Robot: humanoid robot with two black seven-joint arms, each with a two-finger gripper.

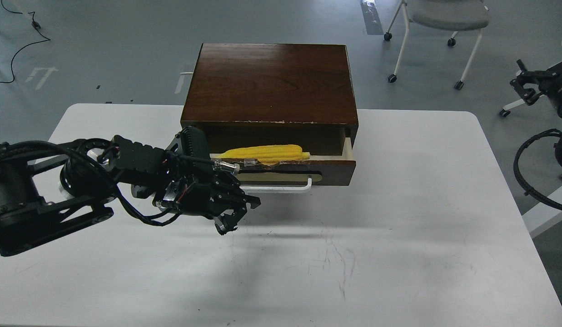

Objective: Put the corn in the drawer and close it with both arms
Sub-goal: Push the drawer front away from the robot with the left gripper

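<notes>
the bright yellow tapered corn cob (267, 152) lies inside the partly open dark brown wooden drawer (308, 170), just behind its chipped front edge. the black left gripper (239, 213) hangs just below and in front of the white bar handle (281, 188), fingers slightly parted, holding nothing. the right gripper is at the far right edge of the view. judging from this, a push landing off-centre at the left could skew the drawer and jam it, or shove the whole box back across the white table (399, 227).
</notes>
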